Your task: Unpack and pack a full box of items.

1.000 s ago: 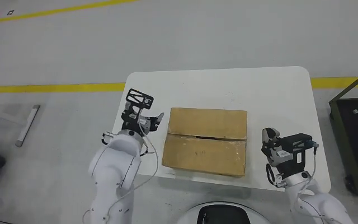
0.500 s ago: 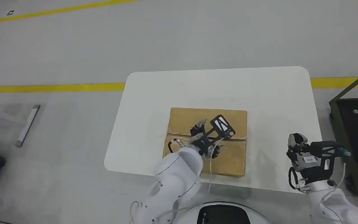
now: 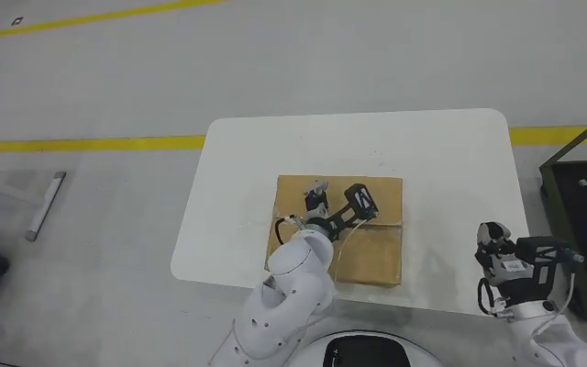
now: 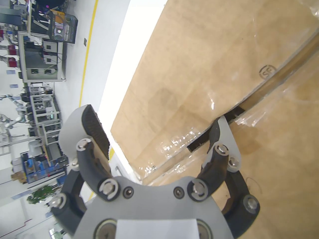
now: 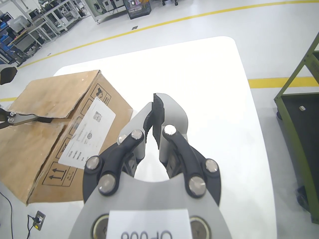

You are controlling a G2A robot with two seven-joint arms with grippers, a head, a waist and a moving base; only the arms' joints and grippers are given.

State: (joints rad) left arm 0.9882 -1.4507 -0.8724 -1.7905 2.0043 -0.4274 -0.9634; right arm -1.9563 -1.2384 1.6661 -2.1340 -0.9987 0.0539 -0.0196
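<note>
Where the box [image 3: 376, 252] sits: mid-table, flaps down, its near side close to the white table's [image 3: 449, 151] near edge, with wider tabletop to the right.
Left gripper [image 4: 154, 130]: spread wide over the box top, one fingertip [image 4: 220, 131] at the flap seam.
Right gripper [image 5: 153, 118]: fingers pressed together, near the table's near right corner, well apart from the box.

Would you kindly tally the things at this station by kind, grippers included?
Cardboard box: 1
White table: 1
Green cart: 1
Grippers: 2 (left gripper, right gripper)
Total: 5
</note>
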